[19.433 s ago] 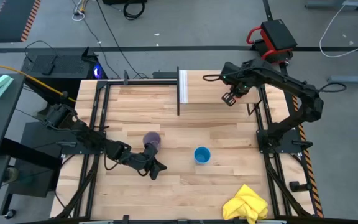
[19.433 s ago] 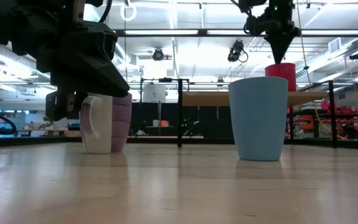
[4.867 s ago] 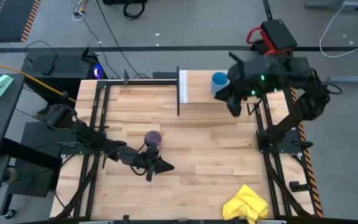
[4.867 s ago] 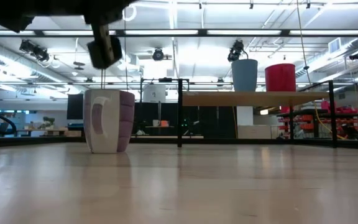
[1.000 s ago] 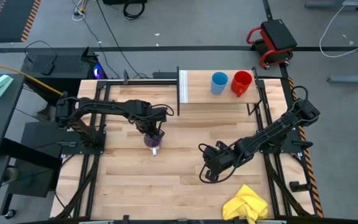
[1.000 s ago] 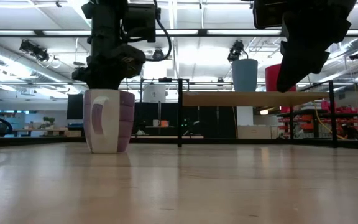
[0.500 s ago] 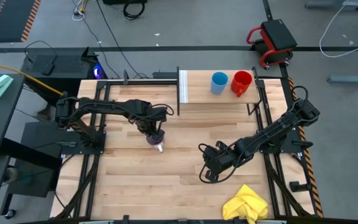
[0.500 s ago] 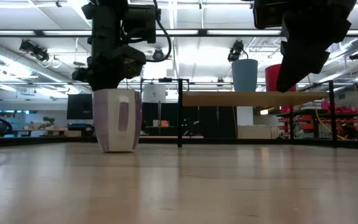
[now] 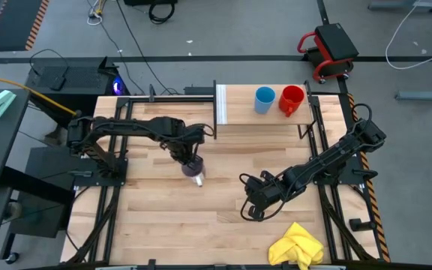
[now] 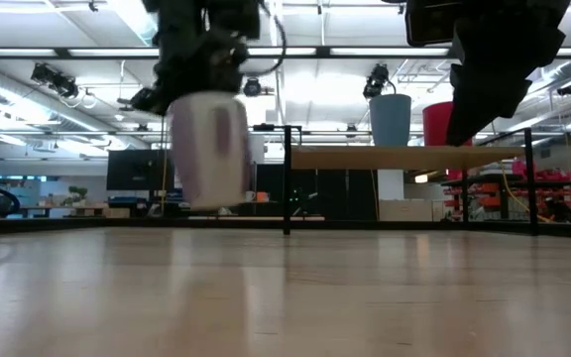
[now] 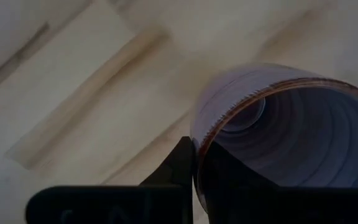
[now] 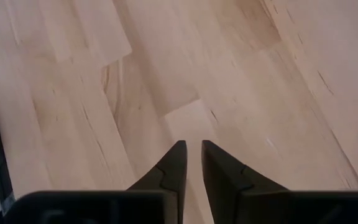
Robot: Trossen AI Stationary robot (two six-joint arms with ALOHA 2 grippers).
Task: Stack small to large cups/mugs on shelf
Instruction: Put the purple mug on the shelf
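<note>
Progress is about two thirds: blue round cup (image 9: pixel 265 100) and red mug (image 9: pixel 292 100) stand side by side on the shelf (image 9: pixel 246 112). Only the purple mug (image 9: pixel 193 168) is left. The left hand (image 9: pixel 191 163) is closed on its rim and holds it above the surface (image 9: pixel 223 217). Between this hand and the shelf stands a thin black upright post, so it must clear that post. The right hand (image 9: pixel 253 208), nearly closed and empty, waits low over open surface.

Ridged purple and white mug (image 11: pixel 278 130), slightly shiny pale wooden tabletop (image 9: pixel 223 225), crumpled yellow cloth (image 9: pixel 297 246).
</note>
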